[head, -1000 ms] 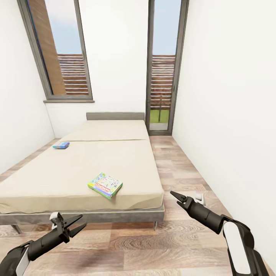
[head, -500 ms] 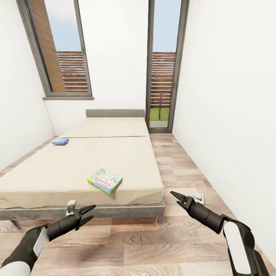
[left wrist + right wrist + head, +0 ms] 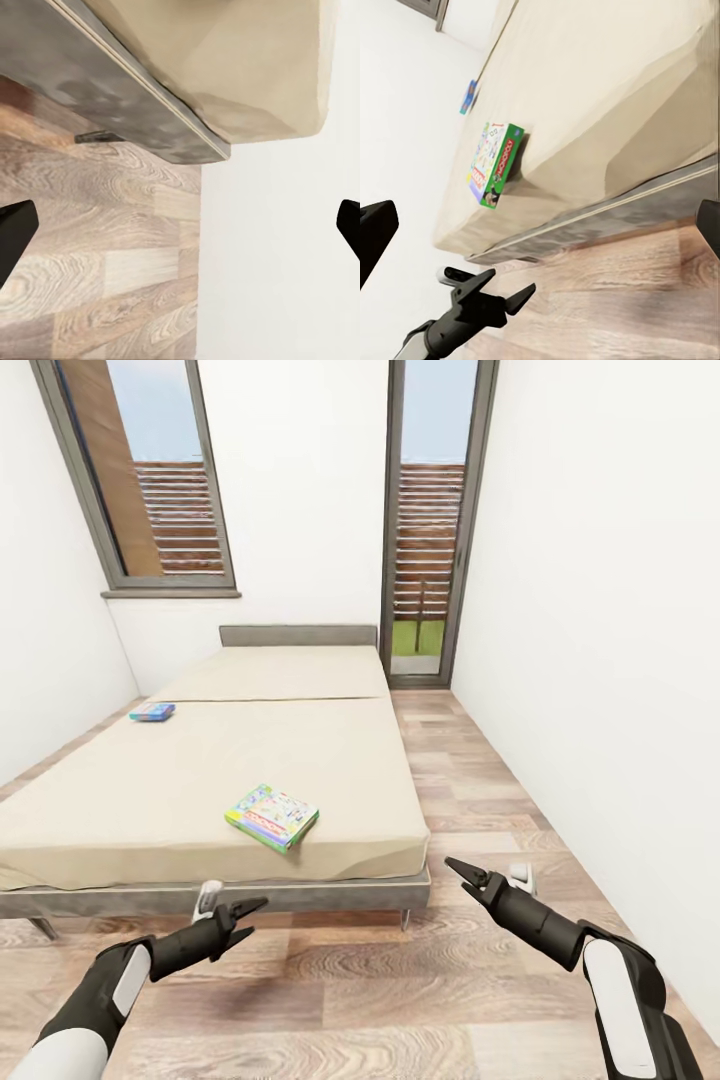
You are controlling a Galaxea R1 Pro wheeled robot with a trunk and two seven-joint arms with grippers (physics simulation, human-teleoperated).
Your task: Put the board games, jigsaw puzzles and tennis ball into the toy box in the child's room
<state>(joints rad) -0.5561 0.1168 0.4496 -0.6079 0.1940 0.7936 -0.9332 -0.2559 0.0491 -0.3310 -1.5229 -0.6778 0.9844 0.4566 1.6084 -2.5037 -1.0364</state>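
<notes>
Bed (image 3: 210, 790) ahead, foot end nearest, headboard against the far wall between two windows. Green-edged game (image 3: 272, 816) flat on the mattress near the foot edge, slightly askew, within likely reach from the floor at the bed's foot. Blue game (image 3: 152, 711) flat near the far left edge of the mattress, well apart from the first; probably needs a separate approach along the bed's side.

Left pincer (image 3: 243, 913) low, just in front of the bed frame, pointed right along the bed's foot; fingers parted, holding nothing. Placement suggests preparation for a reach over the mattress edge. Seen also from the right wrist camera, below the bed corner, jaws apart.

Right pincer (image 3: 458, 870) raised over the wood floor (image 3: 400, 980) beside the bed's right corner, clear of the frame, holding nothing. In the head view its tips look close together, while its wrist view has the fingertips (image 3: 375, 232) at opposite edges; parted, judged from that.

Toy box, surface, puzzles and ball not located from these views. No toy collected yet.

Next step, as judged: raise the left pincer above mattress height, then come in over the game's near edge. Flat box on soft cover: little edge to grip, so risk of pushing it away instead of lifting.
</notes>
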